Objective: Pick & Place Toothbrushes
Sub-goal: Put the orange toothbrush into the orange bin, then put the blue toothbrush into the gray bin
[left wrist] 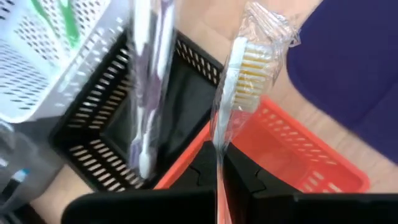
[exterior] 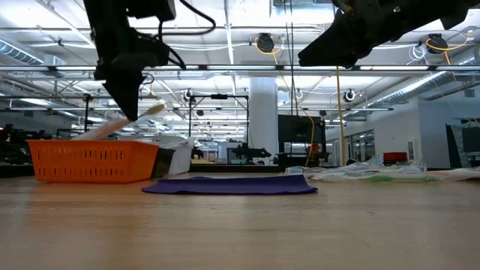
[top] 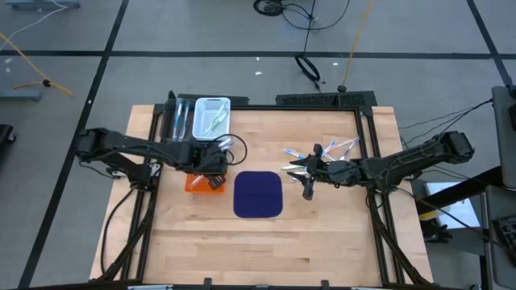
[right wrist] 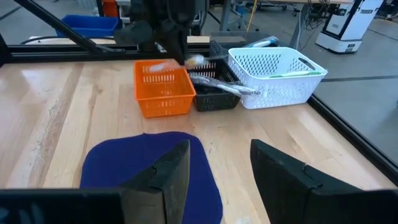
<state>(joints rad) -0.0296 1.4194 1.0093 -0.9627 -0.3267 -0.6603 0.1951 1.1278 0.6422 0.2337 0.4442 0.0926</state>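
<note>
A pale wooden table (top: 266, 242) sits in a large workshop with a grey floor, and my level camera looks across it into a bright hall of ceiling lights and racks. In the overhead picture my left arm reaches in from the left edge, its left gripper (top: 214, 179) over the orange basket (top: 196, 182) left of centre; its fingers (left wrist: 242, 177) are clenched on a wrapped toothbrush (left wrist: 239, 93) with yellowish bristles, which stands tilted above that basket. A black basket (left wrist: 124, 124) lies touching the orange one, with a white basket (top: 212, 115) behind it toward the upper middle. My right arm comes in from the right edge, its right gripper (top: 307, 187) hovering with fingers spread, holding nothing, just right of the dark blue mat (top: 258, 194) at the table's centre. The remaining toothbrushes (top: 334, 150) lie scattered on the wood in the upper right, close to that arm.
</note>
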